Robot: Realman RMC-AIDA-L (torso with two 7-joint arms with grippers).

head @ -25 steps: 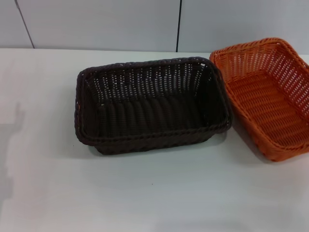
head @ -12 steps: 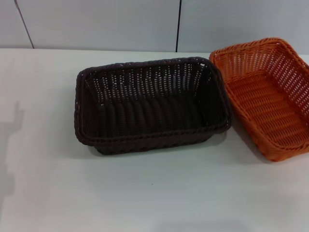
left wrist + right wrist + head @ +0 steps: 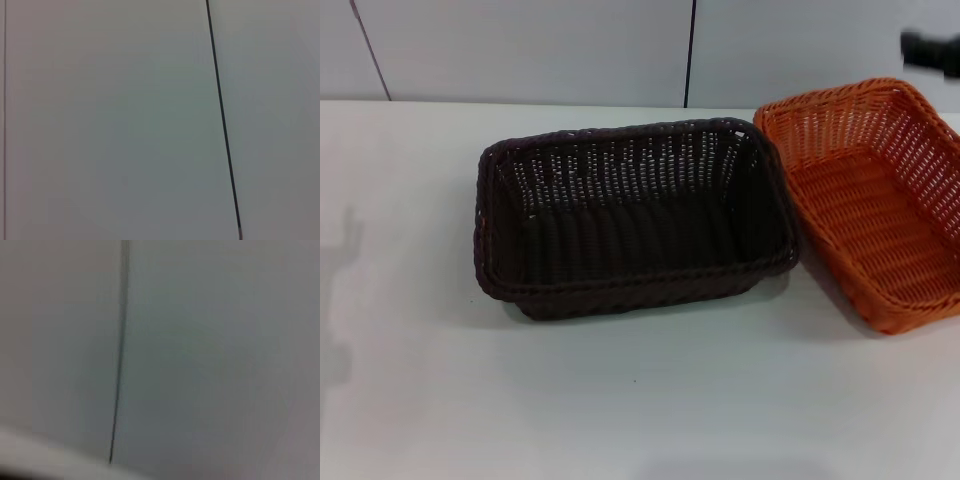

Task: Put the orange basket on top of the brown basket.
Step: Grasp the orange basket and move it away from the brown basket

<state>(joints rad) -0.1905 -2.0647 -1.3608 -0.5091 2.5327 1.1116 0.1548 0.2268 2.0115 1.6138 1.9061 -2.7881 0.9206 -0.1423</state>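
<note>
The right gripper [image 3: 932, 50] shows as a dark blur above the orange basket [image 3: 873, 200]; whether it is apart or together I cannot tell. The brown basket [image 3: 630, 215] sits beside it on the tabletop [image 3: 620, 400].

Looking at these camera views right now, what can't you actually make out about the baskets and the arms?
- Orange basket: its right side is cut off by the head view's edge.
- Right gripper: only a dark blurred shape at the head view's top right edge; fingers unreadable.
- Left gripper: in no view.
- Both wrist views show only a pale wall with a dark seam; no basket visible.
- Brown basket: its near outer wall is barely seen from above.
</note>
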